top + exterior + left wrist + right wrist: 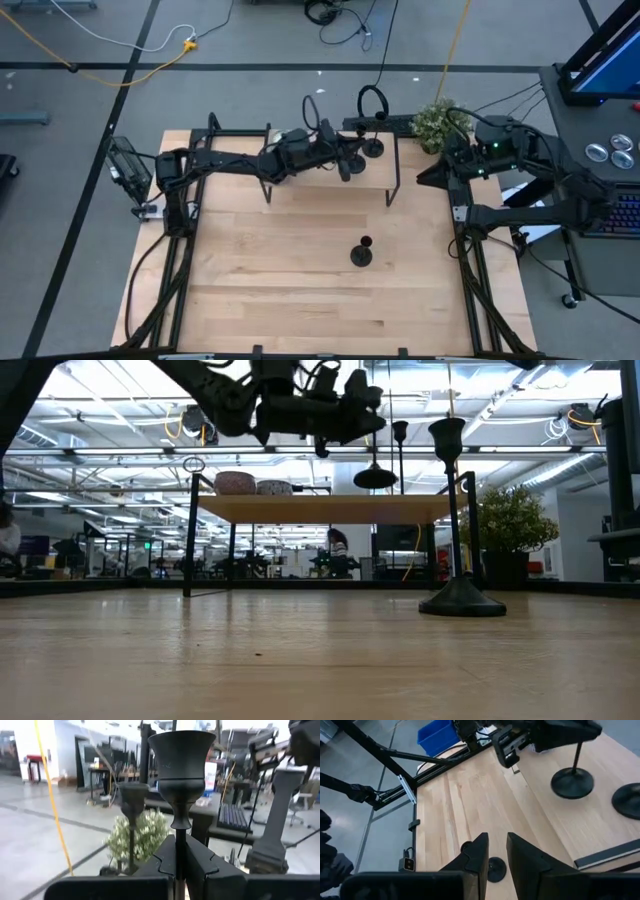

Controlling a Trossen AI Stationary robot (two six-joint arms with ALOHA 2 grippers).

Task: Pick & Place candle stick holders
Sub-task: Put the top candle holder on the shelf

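Three matte black candle stick holders show. One stands on its disc base on the table [362, 252], in front in the low view [460, 598]. One stands on the raised wooden shelf [372, 148]. My left gripper [347, 165] is shut on the third holder [181, 755] over the shelf. My right gripper [497, 842] is open and empty at the table's right edge [428, 176], well above the table. My left gripper pinches the holder's thin stem [180, 832] between its two fingers, just below the cup. The fingers [162, 857] come level from the table's left and lie across the stem. The holder stands upright in the hold, its disc base [375, 478] a little above the shelf.
The shelf [330, 180] stands on thin black legs over the table's far half. A potted plant [435, 120] is at its far right corner. Open wooden table [280, 280] lies in front of the shelf.
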